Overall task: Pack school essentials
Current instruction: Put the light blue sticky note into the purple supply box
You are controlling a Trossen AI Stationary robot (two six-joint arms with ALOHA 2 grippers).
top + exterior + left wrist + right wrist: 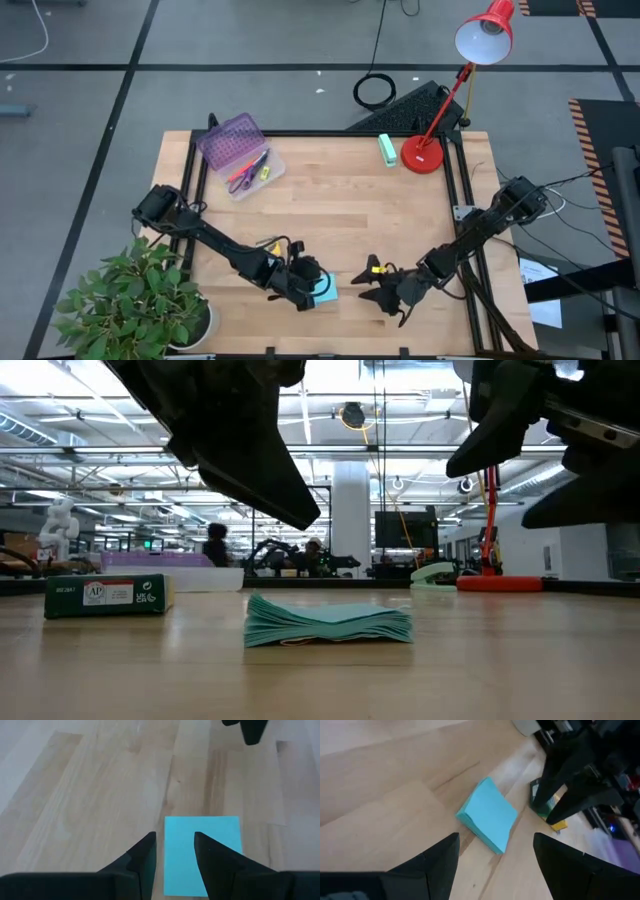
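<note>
The light-blue sticky-note pad point(327, 292) point(330, 623) lies flat on the wooden table near its front edge. My left gripper point(312, 287) point(175, 845) hovers open just above it, clear of it in the low view. My right gripper point(372, 292) point(496, 840) hangs open to the pad's right, also above the table. The green crayon box point(108, 596) point(536, 800) lies flat to the pad's left, partly hidden under my left arm in the high view. A clear tray point(255, 172) at the far left holds purple-handled scissors and pens.
A purple lid or case point(230, 140) lies against the tray. A mint-green block point(387, 148) and a red desk lamp point(425, 152) stand at the far right. A potted plant point(140, 300) stands at the near left corner. Bare wood fills the table's middle.
</note>
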